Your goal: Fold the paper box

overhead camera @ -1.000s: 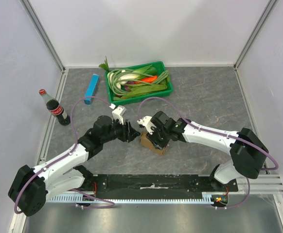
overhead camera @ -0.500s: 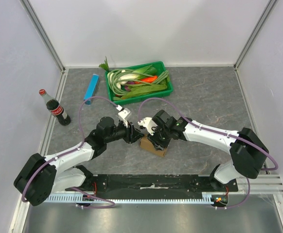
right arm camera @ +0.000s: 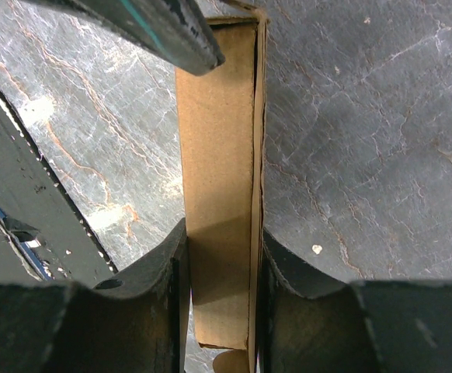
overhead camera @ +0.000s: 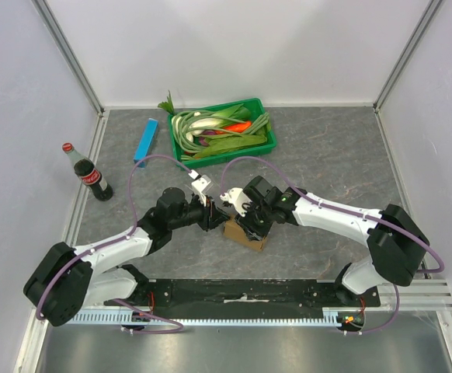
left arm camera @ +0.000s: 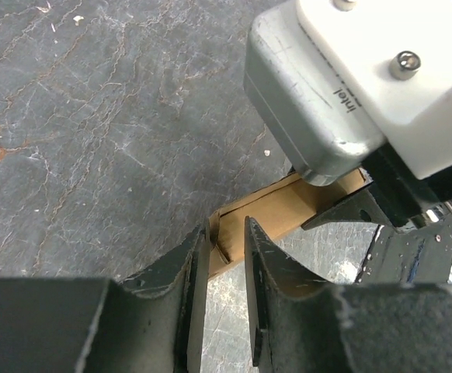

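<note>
Clamping the paper box (overhead camera: pixel 247 235) between the fingers (right arm camera: pixel 152 280) of the right gripper (right arm camera: pixel 222 241), pressing on both long sides of the brown cardboard (a second layer of it showing along one edge in the right wrist view). Holding it down at the grey worktop (overhead camera: pixel 327 163), near the middle, just ahead of the arm bases and well apart from the green tray (overhead camera: pixel 241 152) of vegetables at the back. Reaching in from the opposite side with the left gripper (left arm camera: pixel 226 233), meeting the box at the end nearest that arm. Standing a little apart with those fingers (left arm camera: pixel 269 264), the cardboard's end showing in the narrow gap between them; not possible to tell whether pressing on it or only straddling it. Leaving the slim blue box (overhead camera: pixel 145 141) lying just beside the tray's left end and the cola bottle (overhead camera: pixel 86 172) standing upright near the left wall, both well apart from the cardboard.
</note>
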Available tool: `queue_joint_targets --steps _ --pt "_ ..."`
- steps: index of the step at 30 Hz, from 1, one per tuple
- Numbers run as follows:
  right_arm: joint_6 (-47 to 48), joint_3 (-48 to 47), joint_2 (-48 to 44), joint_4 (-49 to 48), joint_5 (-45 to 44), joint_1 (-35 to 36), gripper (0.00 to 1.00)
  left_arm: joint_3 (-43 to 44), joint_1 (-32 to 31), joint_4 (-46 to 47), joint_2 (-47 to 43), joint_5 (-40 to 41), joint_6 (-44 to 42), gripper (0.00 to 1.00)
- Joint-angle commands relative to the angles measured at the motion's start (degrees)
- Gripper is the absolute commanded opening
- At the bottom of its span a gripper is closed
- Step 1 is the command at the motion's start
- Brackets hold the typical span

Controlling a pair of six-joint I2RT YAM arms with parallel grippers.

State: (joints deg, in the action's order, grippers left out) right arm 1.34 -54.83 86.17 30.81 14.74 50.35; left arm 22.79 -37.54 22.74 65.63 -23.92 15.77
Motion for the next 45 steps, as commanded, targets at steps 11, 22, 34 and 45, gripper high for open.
queue_joint_targets --steps 11,22,34,45 --pt "0.7 -0.8 -1.4 1.3 -0.2 -0.2 0.26 1.5 -0.7 0.4 0.2 3.3 -3.0 0.27" --pt "0.4 -0.8 -1.5 0.9 -2.1 -0.2 0.25 5.3 -1.0 -5.0 -0.1 5.1 4.3 0.02" --pt "-0.7 -1.0 -2.3 -0.2 -4.7 0.1 0.23 8.3 -1.6 -11.5 1.5 6.4 18.8 0.02" --pt "-0.9 -0.7 -2.3 -0.7 -5.2 0.3 0.23 8.2 -1.7 -10.3 3.0 3.9 26.5 0.02"
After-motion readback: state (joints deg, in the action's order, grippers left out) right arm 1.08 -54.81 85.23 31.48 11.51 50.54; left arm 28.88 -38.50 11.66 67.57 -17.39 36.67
